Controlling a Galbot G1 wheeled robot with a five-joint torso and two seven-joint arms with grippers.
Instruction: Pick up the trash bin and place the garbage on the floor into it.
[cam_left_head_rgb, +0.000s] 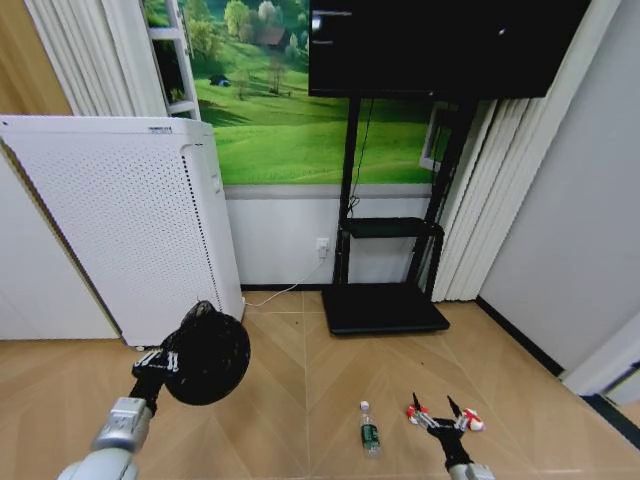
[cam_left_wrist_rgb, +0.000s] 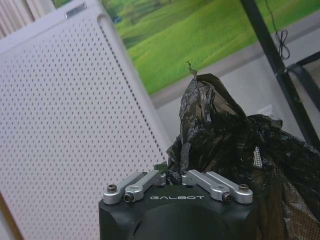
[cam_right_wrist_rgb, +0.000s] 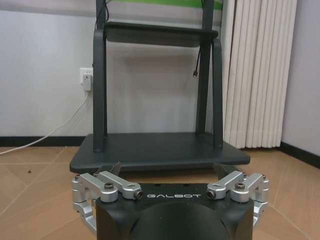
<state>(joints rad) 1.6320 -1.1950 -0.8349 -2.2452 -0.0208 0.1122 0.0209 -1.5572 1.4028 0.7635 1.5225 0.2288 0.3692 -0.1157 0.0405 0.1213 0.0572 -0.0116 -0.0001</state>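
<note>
On the left, my left gripper (cam_left_head_rgb: 172, 362) has its fingers clamped on the trash bin (cam_left_head_rgb: 208, 355), held above the floor (cam_left_head_rgb: 300, 400) to receive garbage. The bottle (cam_left_head_rgb: 370, 430) lies beside my right gripper (cam_left_head_rgb: 442, 415), fingers apart, hanging low.

White air purifier (cam_left_head_rgb: 120, 225) left, black TV stand (cam_left_head_rgb: 385, 300) against meadow mural wall (cam_left_head_rgb: 290, 130)

left gripper (cam_left_wrist_rgb: 172, 176) with a black body, white GALBOT lettering, silver linkage bars, dark screws, right gripper (cam_right_wrist_rgb: 167, 172) built the same, black fingertips, red bits by its fingers up top, light grey forearm on the left
</note>
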